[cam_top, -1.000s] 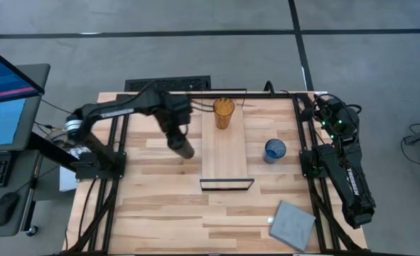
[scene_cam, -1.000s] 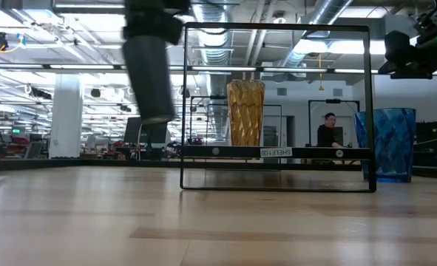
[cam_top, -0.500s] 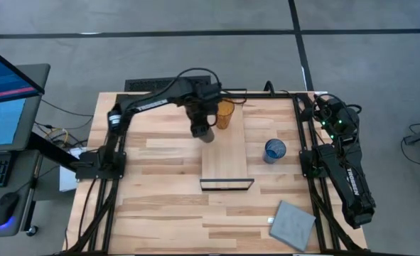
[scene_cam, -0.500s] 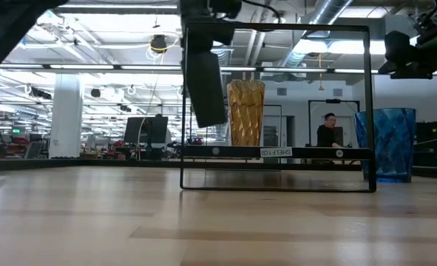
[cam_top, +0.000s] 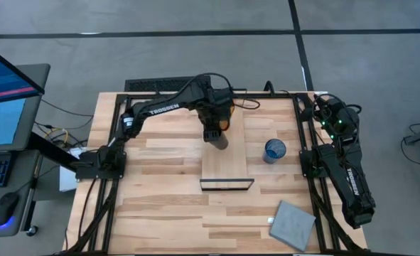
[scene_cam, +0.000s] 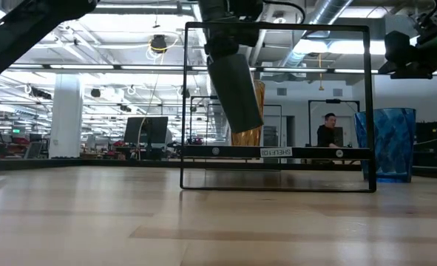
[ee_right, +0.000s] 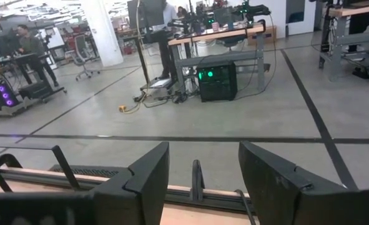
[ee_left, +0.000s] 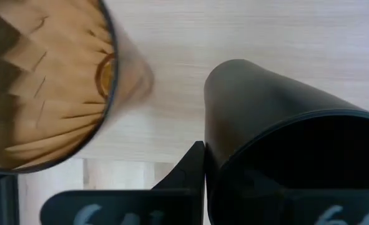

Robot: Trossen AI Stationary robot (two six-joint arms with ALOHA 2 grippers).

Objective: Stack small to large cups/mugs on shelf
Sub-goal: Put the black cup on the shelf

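Left end effector [cam_top: 216, 135] gripping black cup [scene_cam: 234, 89], carrying it tilted above shelf [cam_top: 225, 153], just beside amber tumbler [ee_left: 40, 87]. Next: levelling, lowering onto shelf. Right end effector [ee_right: 200, 181] idling wide at tabletop edge; blue cup [cam_top: 274, 150] waiting beside shelf.

Black cup [cam_top: 219, 137] hangs tilted over the shelf [cam_top: 226, 162], beside amber tumbler [cam_top: 224, 112].

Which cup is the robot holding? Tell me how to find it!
Look at the long wooden shelf in the middle of the table. Above its far end, the left claw holds the black cup, tilted. The cup beside it is orange; the other is blue.
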